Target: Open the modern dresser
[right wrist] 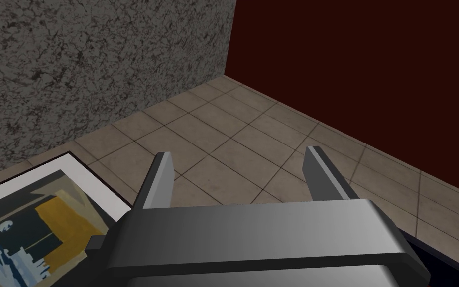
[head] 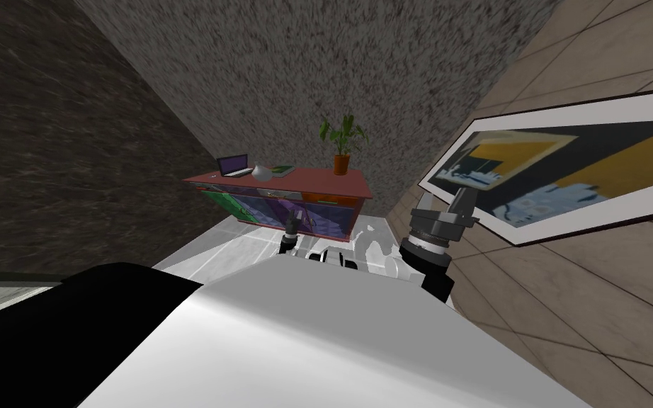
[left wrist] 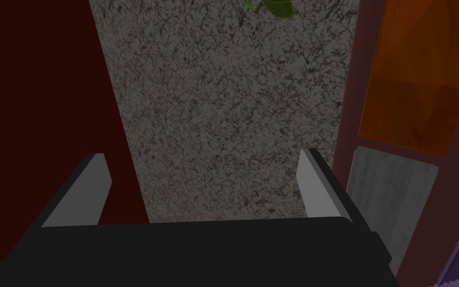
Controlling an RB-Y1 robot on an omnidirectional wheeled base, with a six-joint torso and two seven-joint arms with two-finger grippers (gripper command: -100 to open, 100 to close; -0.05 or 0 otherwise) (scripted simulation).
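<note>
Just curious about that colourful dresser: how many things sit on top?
4: an open laptop at the left end of the dresser, a pale rounded vase beside it, a flat greenish book next, a potted plant towards the right. Small things may be hidden.

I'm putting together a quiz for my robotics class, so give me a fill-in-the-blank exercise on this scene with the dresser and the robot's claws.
1. The tallest thing on the dresser is the ____.
2. The laptop has a screen coloured ____.
3. The left claw and the right claw both have their fingers ____.
4. The claw closer to the dresser's front is the ____ one.
Missing words: potted plant; purple; open; left.
</note>
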